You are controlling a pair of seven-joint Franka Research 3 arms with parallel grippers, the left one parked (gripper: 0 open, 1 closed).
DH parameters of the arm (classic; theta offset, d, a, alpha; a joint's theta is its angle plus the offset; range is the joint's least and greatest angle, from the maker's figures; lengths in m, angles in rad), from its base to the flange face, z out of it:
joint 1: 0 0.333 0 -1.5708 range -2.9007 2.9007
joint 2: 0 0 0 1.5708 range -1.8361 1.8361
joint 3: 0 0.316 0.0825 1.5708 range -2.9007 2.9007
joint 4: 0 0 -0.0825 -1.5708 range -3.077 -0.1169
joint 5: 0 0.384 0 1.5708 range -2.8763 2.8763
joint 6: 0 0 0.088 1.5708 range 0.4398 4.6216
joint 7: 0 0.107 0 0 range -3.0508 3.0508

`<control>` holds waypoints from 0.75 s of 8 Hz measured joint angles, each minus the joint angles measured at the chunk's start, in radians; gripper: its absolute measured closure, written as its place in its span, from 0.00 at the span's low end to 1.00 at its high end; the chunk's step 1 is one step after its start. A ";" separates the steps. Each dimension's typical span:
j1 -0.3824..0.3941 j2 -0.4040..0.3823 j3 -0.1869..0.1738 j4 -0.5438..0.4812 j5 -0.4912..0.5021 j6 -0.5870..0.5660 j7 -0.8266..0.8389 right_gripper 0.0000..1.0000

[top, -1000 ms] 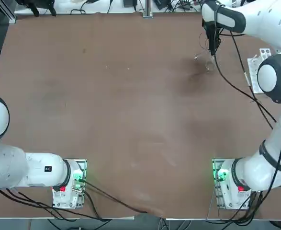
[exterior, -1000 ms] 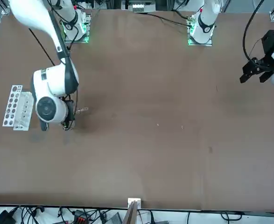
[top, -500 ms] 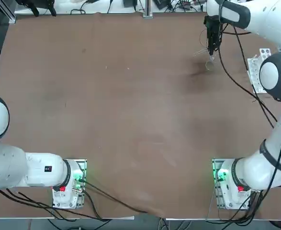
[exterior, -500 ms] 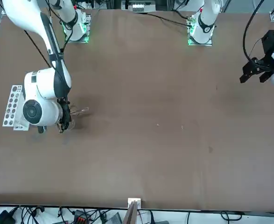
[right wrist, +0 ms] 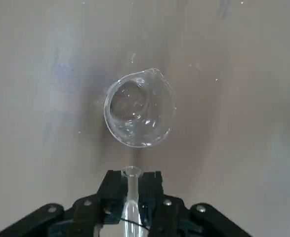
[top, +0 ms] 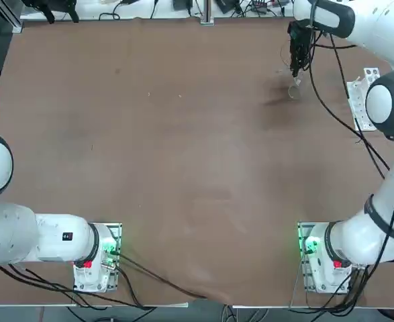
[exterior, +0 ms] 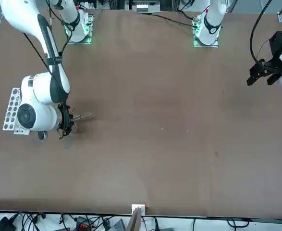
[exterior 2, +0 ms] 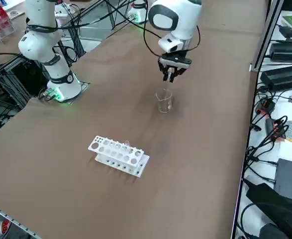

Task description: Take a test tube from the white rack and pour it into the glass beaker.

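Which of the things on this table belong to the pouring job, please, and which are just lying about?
Belonging to the job:
- test tube, gripped in the right claw
- glass beaker, standing below the claw
- white rack, off to the side

Just lying about:
- cables beside the table

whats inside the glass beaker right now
Nothing clearly shows inside the glass beaker; through its open rim only clear glass and the table. The right gripper, shut on the test tube, hovers beside it.
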 joint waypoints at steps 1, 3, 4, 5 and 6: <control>-0.004 0.001 0.000 -0.005 0.001 0.008 -0.010 0.81; -0.016 0.001 0.000 -0.014 0.029 0.019 -0.031 0.81; -0.022 0.000 0.000 -0.020 0.053 0.024 -0.051 0.81; -0.028 0.000 0.000 -0.027 0.065 0.031 -0.063 0.81; -0.033 -0.002 0.000 -0.034 0.070 0.040 -0.067 0.81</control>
